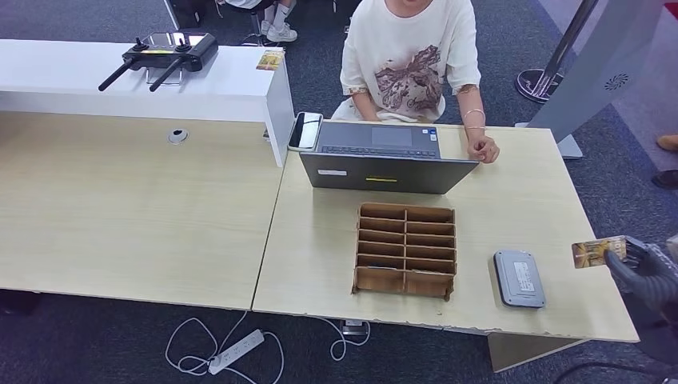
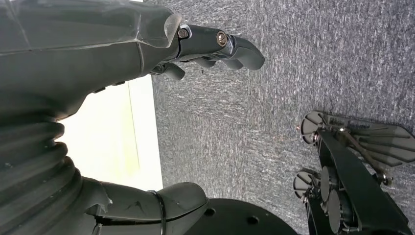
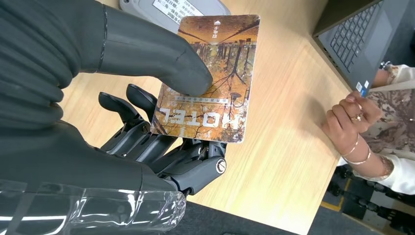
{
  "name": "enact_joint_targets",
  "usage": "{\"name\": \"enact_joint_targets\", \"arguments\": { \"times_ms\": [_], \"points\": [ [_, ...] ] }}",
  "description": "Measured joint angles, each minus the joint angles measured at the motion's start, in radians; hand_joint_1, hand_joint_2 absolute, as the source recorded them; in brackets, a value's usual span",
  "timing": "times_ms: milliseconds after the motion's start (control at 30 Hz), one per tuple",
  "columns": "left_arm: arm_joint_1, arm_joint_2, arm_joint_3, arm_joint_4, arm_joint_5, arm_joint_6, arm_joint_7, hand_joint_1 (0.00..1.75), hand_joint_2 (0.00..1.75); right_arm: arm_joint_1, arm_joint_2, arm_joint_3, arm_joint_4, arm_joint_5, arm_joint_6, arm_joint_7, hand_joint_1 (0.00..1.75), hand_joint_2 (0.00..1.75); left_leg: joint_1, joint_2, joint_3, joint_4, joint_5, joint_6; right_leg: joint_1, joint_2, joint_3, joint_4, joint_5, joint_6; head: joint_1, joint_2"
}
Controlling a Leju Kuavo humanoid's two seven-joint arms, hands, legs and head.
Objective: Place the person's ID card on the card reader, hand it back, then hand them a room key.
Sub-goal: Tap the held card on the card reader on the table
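The robot's right hand (image 1: 644, 268) is holding a room key (image 1: 598, 253) out over the right end of the table (image 1: 320, 256), just beyond the grey card reader (image 1: 519, 278) that is lying flat near that edge. In the right wrist view the grip is plain: the thick grey thumb (image 3: 161, 58) is pressing down on the face of the room key (image 3: 208, 81) while the darker fingers (image 3: 161, 147) are supporting it from beneath, so the card is being pinched between them. The card is showing a printed picture in warm orange and brown tones, with dark tree-like shapes across it and the word HOTEL in pale letters along one end; its corners are rounded and it is looking flat and unbent. It is hanging in the air above the pale wood, touching nothing but the hand.

The left hand (image 2: 147, 73) is hanging over grey carpet, its fingers loosely curled and apart with nothing in them.

A person (image 1: 408, 56) in a pale printed T-shirt is sitting across the table behind an open laptop (image 1: 384, 156), resting one hand (image 1: 482, 147) with bracelets at the wrist on the tabletop beside it. A brown slotted cardboard rack (image 1: 405, 250) is standing in the middle of the table, between the laptop and the near edge, left of the card reader.
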Motion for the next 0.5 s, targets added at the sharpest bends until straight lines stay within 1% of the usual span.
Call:
{"name": "enact_joint_targets", "arguments": {
  "times_ms": [267, 500],
  "points": [
    [-0.003, 0.01, 0.0, 0.0, 0.002, -0.011, 0.0, 0.0, 1.75, -0.031, 0.001, 0.031, 0.012, 0.029, -0.013, 0.01, 1.75, 1.75, 0.0, 0.0, 0.0, 0.0, 0.0, 0.0, 0.0, 0.0, 0.0, 0.0, 0.0, 0.0, 0.0, 0.0],
    [-0.006, 0.014, 0.0, 0.0, 0.005, -0.016, -0.002, 0.0, 1.75, -0.069, 0.018, 0.075, 0.036, 0.06, -0.045, 0.014, 1.75, 1.75, 0.0, 0.0, 0.0, 0.0, 0.0, 0.0, 0.0, 0.0, 0.0, 0.0, 0.0, 0.0, 0.0, 0.0]
  ]
}}
